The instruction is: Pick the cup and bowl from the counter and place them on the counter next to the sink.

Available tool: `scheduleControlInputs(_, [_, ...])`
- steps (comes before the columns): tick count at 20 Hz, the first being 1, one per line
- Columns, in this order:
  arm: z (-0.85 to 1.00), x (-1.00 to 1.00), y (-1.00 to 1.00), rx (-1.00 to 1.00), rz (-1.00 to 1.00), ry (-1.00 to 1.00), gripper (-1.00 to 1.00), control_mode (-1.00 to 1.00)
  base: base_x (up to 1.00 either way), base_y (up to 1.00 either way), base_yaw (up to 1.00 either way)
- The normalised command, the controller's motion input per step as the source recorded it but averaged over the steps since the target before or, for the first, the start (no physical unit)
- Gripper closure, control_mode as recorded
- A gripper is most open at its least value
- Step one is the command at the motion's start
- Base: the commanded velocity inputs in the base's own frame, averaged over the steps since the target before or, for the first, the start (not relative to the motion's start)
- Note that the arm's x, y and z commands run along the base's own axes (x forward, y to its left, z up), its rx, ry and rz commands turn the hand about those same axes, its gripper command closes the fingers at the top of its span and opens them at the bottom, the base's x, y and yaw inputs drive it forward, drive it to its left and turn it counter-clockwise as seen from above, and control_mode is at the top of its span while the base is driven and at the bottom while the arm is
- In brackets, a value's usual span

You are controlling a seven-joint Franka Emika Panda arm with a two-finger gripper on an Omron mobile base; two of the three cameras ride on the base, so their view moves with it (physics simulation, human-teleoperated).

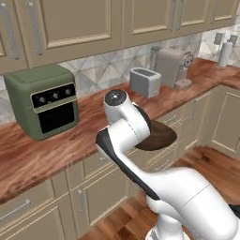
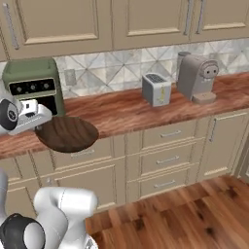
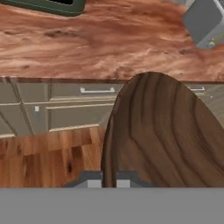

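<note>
A dark wooden bowl (image 1: 161, 137) (image 2: 68, 133) hangs in front of the counter's front edge, over the cabinet drawers. My gripper (image 3: 108, 180) (image 2: 45, 124) is shut on the bowl (image 3: 166, 131), pinching its rim, which runs up between the two fingertips in the hand view. In the left base view the white arm covers the hand. The reddish-brown counter (image 1: 47, 150) (image 2: 116, 109) (image 3: 87, 43) stretches behind the bowl. The cup and the sink are out of view.
A green toaster oven (image 1: 44, 101) (image 2: 34, 82) stands at the counter's back left. A grey toaster (image 1: 145, 81) (image 2: 156, 89) (image 3: 205, 22) and a coffee machine (image 1: 171, 65) (image 2: 197, 77) stand further right. Wall cabinets hang above; wooden floor (image 2: 185, 214) lies below.
</note>
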Motion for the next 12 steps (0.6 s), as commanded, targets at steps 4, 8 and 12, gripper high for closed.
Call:
scheduleControlInputs(4, [0.00, 0.00, 0.00, 0.00, 0.00, 0.00, 1.00, 1.00, 0.35, -0.89, -0.51])
scheduleControlInputs(8, [0.00, 0.00, 0.00, 0.00, 0.00, 0.00, 1.00, 1.00, 0.44, -0.86, -0.52])
scheduleControlInputs(12, [0.00, 0.00, 0.00, 0.00, 0.00, 0.00, 1.00, 1.00, 0.33, -0.87, -0.51])
